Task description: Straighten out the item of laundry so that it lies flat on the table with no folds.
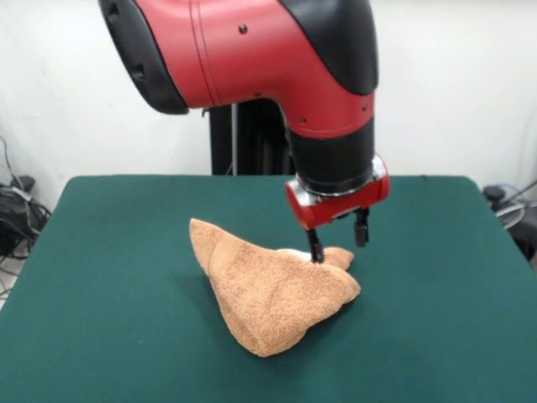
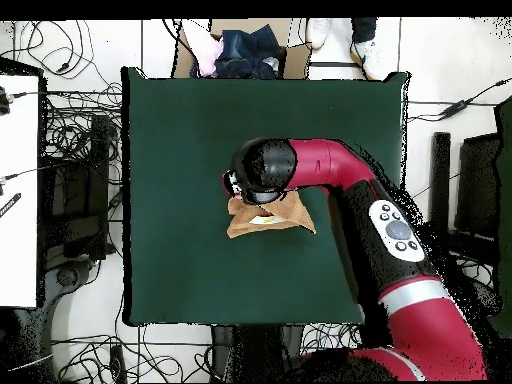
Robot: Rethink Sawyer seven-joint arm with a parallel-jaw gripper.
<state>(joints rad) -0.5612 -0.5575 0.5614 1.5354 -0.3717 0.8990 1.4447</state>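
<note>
Front view: towel [image 1: 273, 290] bunched and folded on counter [image 1: 101, 277]; end effector [image 1: 337, 238] spread, empty, one fingertip at towel's far edge; flattening remains.

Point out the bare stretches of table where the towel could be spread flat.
In the front view, the green table is bare from the crumpled towel out to its left edge, and right of it to the opposite edge. The middle is crowded: the open gripper hangs over the towel.
</note>
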